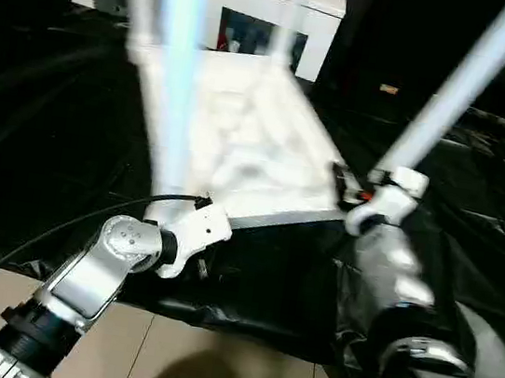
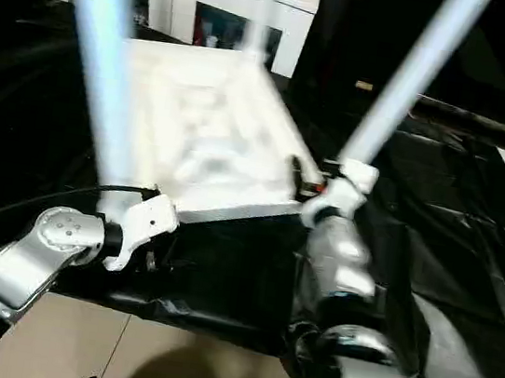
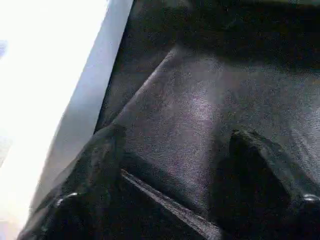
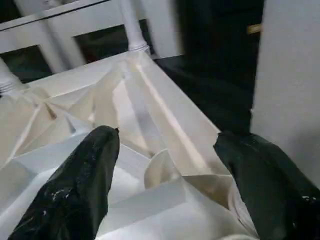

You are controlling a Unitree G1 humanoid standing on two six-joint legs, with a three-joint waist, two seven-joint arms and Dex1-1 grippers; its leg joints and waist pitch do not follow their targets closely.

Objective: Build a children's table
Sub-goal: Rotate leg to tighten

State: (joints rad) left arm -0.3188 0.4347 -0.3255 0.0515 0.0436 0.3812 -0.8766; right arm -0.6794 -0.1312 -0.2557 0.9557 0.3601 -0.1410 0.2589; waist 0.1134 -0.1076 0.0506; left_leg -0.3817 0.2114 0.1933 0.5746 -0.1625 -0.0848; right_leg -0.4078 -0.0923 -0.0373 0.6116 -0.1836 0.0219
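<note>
Upturned on the black-draped surface (image 1: 45,122) with legs (image 1: 454,95) up, children's table (image 1: 258,152): light, stiff, slick plastic, probably best gripped by a leg; left gripper (image 3: 170,165) and right gripper (image 4: 165,165) jaws both spread, empty.

The table (image 1: 259,143) looks like smooth white plastic, its ribbed underside matt ahead of the right claw (image 4: 170,165), whose black fingers (image 4: 85,180) show a dull rubbery skin. Under the left claw (image 3: 170,165) the black cloth (image 3: 200,110) is creased with a faint sheen. The forearms (image 1: 89,279) are brushed silver metal.
</note>
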